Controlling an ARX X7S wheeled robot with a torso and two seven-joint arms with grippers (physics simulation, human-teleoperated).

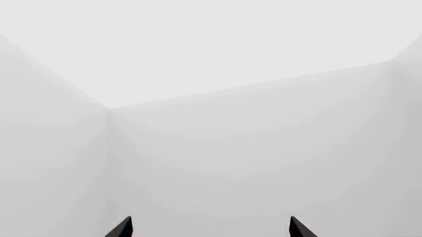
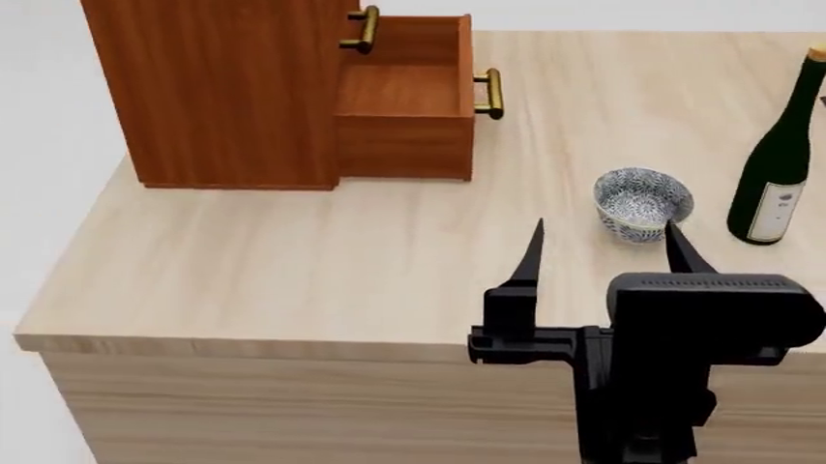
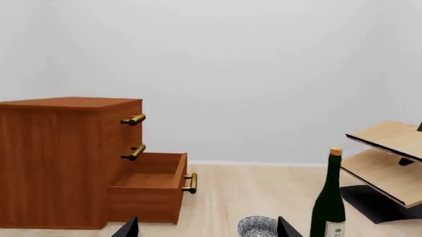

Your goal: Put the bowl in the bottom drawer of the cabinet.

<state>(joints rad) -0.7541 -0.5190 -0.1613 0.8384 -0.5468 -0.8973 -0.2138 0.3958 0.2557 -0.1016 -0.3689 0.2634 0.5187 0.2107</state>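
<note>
The cabinet (image 2: 220,92) is a boxy block of reddish-brown wood grain standing on a pale, lightly grained wooden desk (image 2: 323,261). Its bottom drawer (image 2: 406,101) stands pulled out, a shallow rectangular box of the same red wood with nothing seen inside, and a brass bar handle (image 2: 489,94) sticks out from its front panel. In the right wrist view two more brass handles (image 3: 134,119) show on the closed drawers above it. The bowl (image 2: 643,203) sits upright on the desk beyond the open drawer's front, well apart from the cabinet: small, round, glazed ceramic with a dense blue-and-white floral pattern inside and out. Just beside the bowl, on the side away from the cabinet, stands a tall dark green wine bottle (image 2: 779,164) with a pale label and a gold-capped neck. Farther from the cabinet than the bottle is a pale wooden rack (image 3: 386,165) of slanted boards on a black base. The right claw (image 2: 603,246) hangs above the desk just short of the bowl, its two thin, pointed black fingers spread wide and gripping nothing. The left claw (image 1: 211,227) shows only two dark tips set apart against plain white walls.
</note>
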